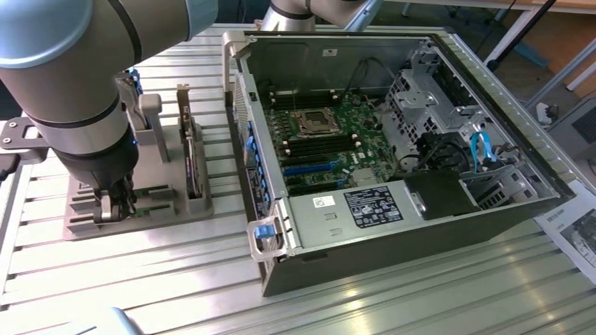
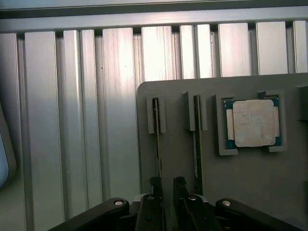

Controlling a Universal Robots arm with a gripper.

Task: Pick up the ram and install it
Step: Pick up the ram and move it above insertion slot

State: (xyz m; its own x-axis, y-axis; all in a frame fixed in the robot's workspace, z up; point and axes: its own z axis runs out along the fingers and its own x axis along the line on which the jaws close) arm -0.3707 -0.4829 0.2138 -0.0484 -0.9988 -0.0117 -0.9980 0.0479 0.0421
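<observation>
A silver ribbed aluminium table top spans the frame, glaring bright at lower centre; a dark slanted strut crosses an orange-brown surface at upper right.

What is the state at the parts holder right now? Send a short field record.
gripper: open, empty, low over the holder
holder: grey, on slatted table
processor: in its pocket
board A: slim, on edge in slot, beside processor; likely ram
board B: same, one slot farther; likely ram
nearest gripper: board B, one finger in line with it
computer case: open, motherboard exposed
</observation>
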